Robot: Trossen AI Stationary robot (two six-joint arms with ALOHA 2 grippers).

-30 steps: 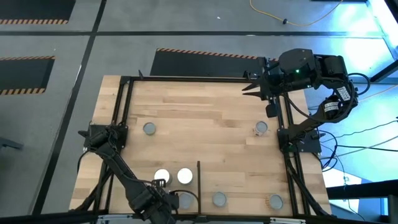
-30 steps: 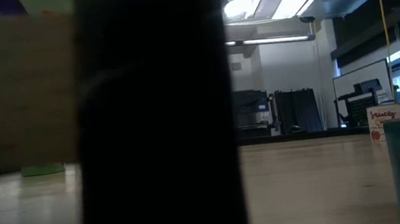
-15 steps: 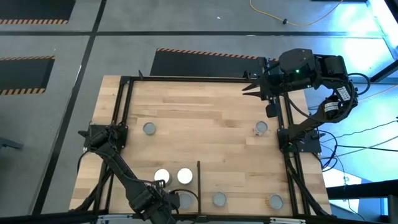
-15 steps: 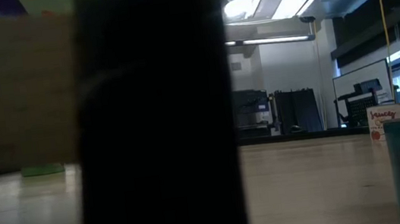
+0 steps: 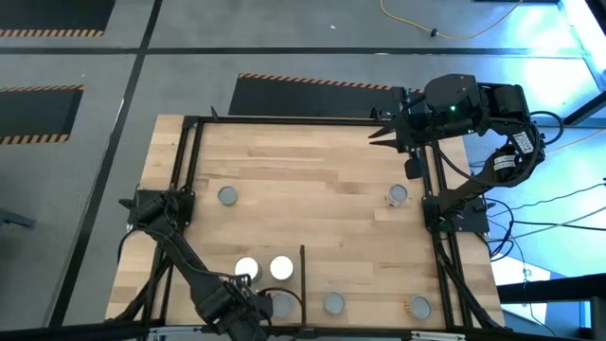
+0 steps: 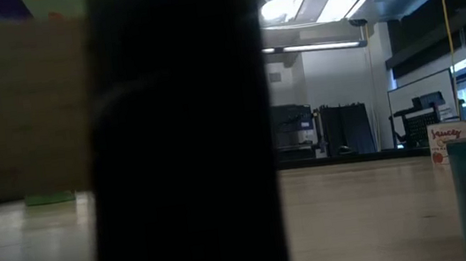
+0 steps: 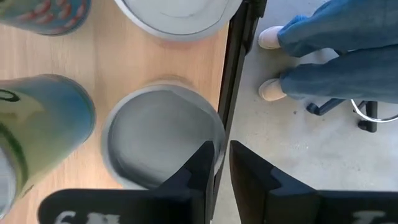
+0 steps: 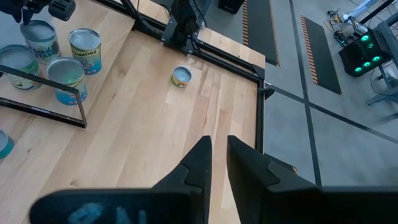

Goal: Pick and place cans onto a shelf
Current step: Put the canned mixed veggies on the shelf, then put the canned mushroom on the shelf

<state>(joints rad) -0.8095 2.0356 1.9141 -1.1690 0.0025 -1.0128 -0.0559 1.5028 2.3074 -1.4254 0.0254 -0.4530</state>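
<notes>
- While little moves between the earlier pictures and now, the task looks paused: no can is lifted.
- On the desk (image 5: 312, 180), cans sit scattered, two white-topped cans (image 5: 263, 269) beside the shelf divider (image 5: 302, 270).
- Left arm reaches down to the near edge, its claw (image 7: 221, 163) nearly clenched, empty, over a grey-topped can (image 7: 160, 134).
- Right claw (image 5: 381, 136) hangs at the far right corner, clenched and empty.

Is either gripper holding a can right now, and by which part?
Neither. The left gripper is nearly closed beside a grey-topped can; the right gripper hovers empty.
</notes>
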